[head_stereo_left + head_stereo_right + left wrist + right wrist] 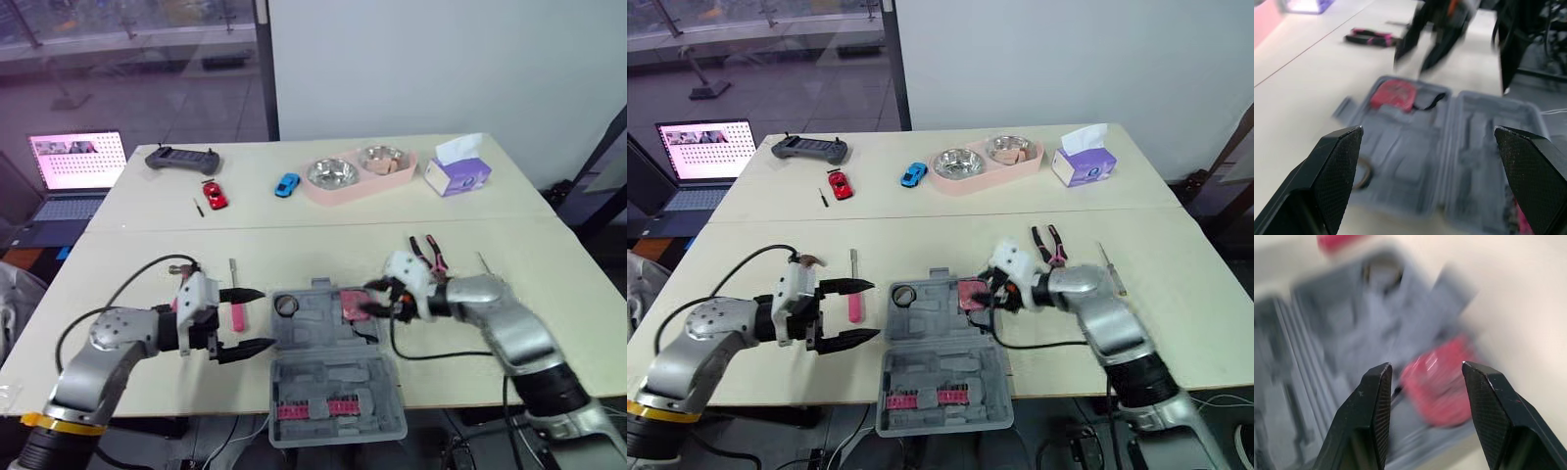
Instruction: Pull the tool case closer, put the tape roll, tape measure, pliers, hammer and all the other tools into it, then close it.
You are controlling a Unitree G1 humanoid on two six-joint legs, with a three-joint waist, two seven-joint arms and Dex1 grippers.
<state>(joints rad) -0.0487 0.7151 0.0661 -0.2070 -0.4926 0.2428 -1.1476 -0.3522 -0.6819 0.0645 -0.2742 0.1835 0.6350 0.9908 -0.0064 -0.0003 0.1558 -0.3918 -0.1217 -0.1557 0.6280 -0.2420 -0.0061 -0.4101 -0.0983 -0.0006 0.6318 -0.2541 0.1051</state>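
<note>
tool case (333, 392) open flat, hinge running left-right | left pincer (263, 318) released | right pincer (372, 300) released

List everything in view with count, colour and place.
tool case: one, grey, open, front centre of table
tape roll: one, dark, in the case's left part
tape measure: one, red, in the case's right part
pliers: one, black and pink, right of case
pink-handled tools: two, pink, left of case
red toy car: one, far table
blue toy car: one, far table
controller: one, dark grey, far left
bowls: two, steel, in tray
tray: one, pink, far centre
tissue box: one, purple, far right
laptop: one, open, left of table
left gripper: black, open, left of case
right gripper: black, open, over tape measure
</note>
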